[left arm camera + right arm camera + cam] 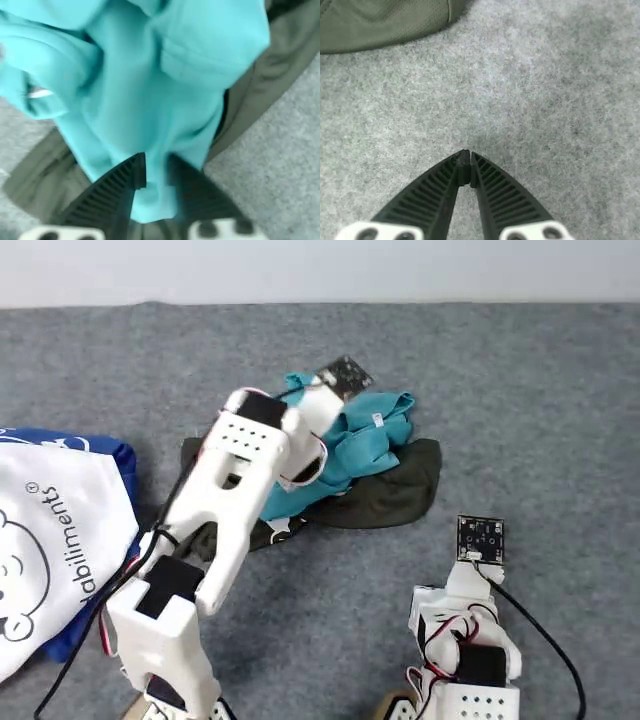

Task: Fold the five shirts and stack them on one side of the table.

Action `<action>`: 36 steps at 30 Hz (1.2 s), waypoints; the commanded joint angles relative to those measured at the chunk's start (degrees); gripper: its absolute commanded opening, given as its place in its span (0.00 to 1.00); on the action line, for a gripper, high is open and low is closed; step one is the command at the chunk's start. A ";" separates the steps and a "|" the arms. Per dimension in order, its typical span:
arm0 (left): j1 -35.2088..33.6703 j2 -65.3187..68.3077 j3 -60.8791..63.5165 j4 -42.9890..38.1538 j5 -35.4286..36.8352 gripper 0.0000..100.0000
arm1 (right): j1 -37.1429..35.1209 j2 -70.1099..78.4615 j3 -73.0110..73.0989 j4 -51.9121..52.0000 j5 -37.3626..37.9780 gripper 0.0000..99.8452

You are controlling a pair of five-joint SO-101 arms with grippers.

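A crumpled teal shirt (365, 435) lies on a spread dark olive shirt (400, 490) at the table's middle. My left arm (235, 490) stretches from the near left over this pile. In the left wrist view my left gripper (156, 172) is closing over the teal shirt (150, 90), and the olive shirt (260, 85) lies beneath it. My right arm (465, 640) sits folded at the near right. Its gripper (470, 169) is shut on nothing, just above the grey mat, with the olive shirt's edge (380, 22) ahead of it.
A white printed shirt (45, 540) lies on a blue shirt (110, 455) at the table's left edge. The grey mat (540, 420) is bare on the right and at the back.
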 commanded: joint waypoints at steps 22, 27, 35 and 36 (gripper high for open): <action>4.13 10.46 -13.49 15.65 0.53 0.16 | -0.31 -0.22 0.88 0.22 0.62 0.01; 3.52 11.60 -13.49 13.19 0.53 0.17 | -0.31 -0.22 0.88 0.22 0.62 0.01; 3.52 11.34 -13.85 11.52 0.53 0.17 | -0.31 -0.22 0.88 0.22 0.62 0.01; 3.52 11.52 -14.37 11.69 0.53 0.17 | -0.31 -0.22 0.88 0.22 0.62 0.01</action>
